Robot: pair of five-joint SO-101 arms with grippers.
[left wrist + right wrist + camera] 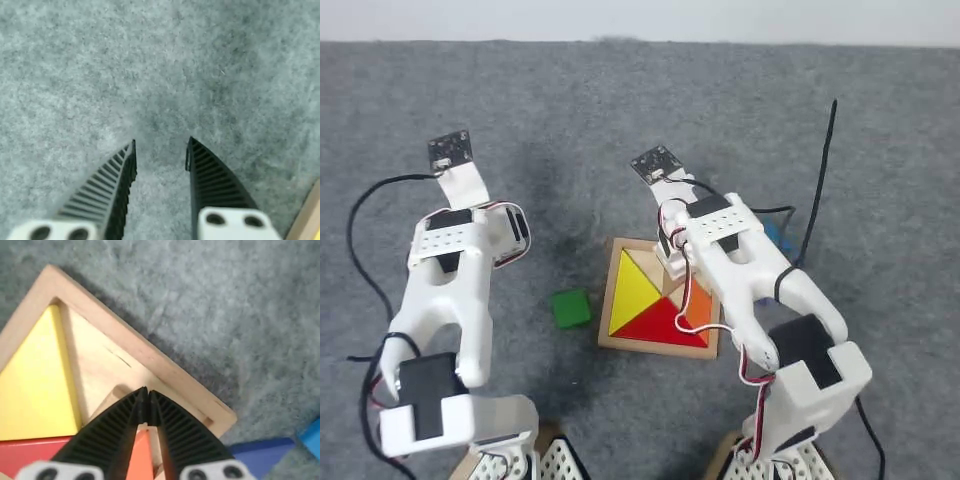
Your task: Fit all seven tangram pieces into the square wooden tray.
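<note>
1. A grey carpet (620,110) with a short, mottled pile spread across nearly all of the high view.
2. Beyond the carpet's far edge ran a pale, plain strip (640,18); whether it was wall or backdrop could not be told.
3. Light fell evenly on the carpet, leaving only soft, blurred shadows near its middle.
</note>
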